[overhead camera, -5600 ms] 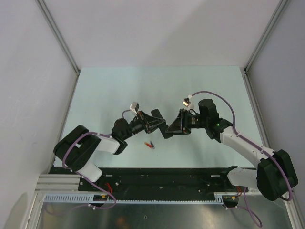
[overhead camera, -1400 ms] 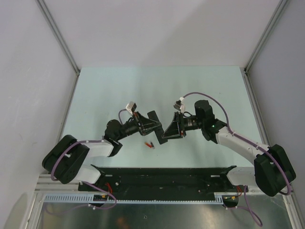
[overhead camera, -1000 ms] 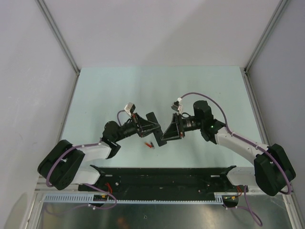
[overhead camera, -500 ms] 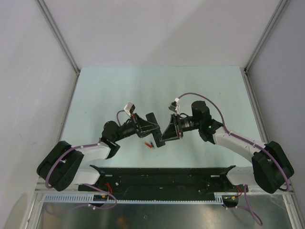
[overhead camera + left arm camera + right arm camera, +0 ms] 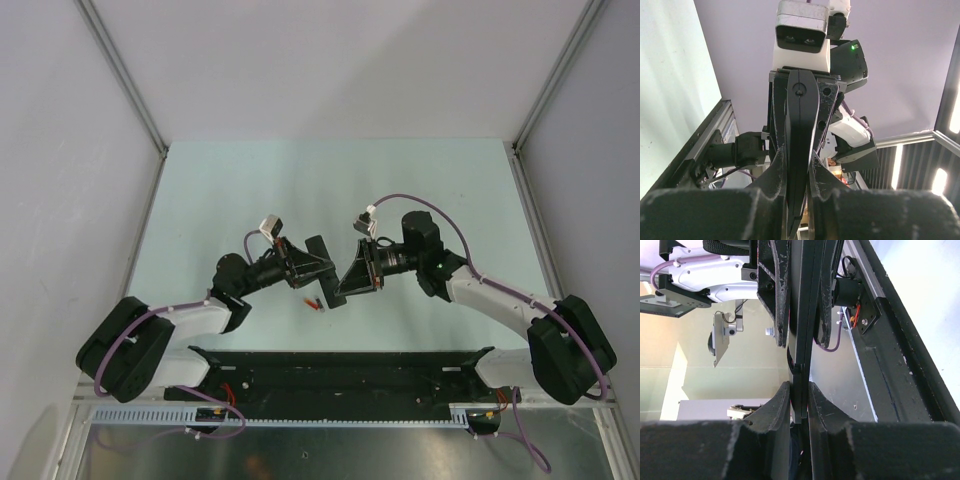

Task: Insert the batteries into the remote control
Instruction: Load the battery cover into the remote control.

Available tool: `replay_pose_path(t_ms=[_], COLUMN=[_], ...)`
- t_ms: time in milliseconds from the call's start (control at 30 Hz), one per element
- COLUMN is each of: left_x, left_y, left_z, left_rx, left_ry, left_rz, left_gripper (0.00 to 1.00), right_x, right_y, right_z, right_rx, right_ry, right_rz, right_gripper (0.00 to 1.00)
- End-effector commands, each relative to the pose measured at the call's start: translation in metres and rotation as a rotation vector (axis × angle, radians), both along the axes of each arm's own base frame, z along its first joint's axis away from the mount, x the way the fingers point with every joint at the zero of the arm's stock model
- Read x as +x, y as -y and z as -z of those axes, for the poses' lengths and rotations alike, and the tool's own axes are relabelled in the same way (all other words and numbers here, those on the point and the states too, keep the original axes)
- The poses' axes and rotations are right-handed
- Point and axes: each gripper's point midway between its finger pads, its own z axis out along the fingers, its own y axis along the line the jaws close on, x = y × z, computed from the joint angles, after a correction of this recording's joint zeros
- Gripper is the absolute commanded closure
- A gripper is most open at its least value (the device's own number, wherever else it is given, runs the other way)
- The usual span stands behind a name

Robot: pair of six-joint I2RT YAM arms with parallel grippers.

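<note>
Left gripper (image 5: 797, 156) is clenched on the remote control (image 5: 801, 100), held flat above the counter (image 5: 250, 190). The right gripper (image 5: 799, 390) apparently pinches its far end, and the batteries (image 5: 315, 303) lie beneath. Likely opening its back: firm hold, straight pull, no twist.

The left arm (image 5: 190, 318) and the right arm (image 5: 495, 298) are wearing the same livery. Smooth white shells are running between bulky, rounded black joint housings, the largest sitting toward the lower corners of the overhead frame. A thin purple cable (image 5: 404, 196) is looping along each arm. A small green light (image 5: 437, 265) is glowing on the right arm's black wrist. A boxy silver-white camera (image 5: 802, 30) with twin lenses is showing at the top of the left wrist view. The left gripper (image 5: 797, 152) and the right gripper (image 5: 800, 390) are showing matt black fingers, scuffed grey along their edges.
</note>
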Motion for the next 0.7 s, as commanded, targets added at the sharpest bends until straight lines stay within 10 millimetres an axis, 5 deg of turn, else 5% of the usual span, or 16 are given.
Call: replay_pose_path(t_ms=[0, 667], left_x=[-0.049, -0.072], left_y=[-0.030, -0.017], left_z=[-0.115, -0.101], left_rx=[-0.337, -0.281], left_ry=[0.439, 0.453], left_rz=[0.048, 0.206], left_gripper=[1.00, 1.00], right_x=[0.008, 0.018], right_y=[0.002, 0.002], right_z=[0.034, 0.060], right_rx=[-0.099, -0.226], right_ry=[-0.045, -0.089], right_rz=[0.066, 0.092], right_gripper=[0.94, 0.94])
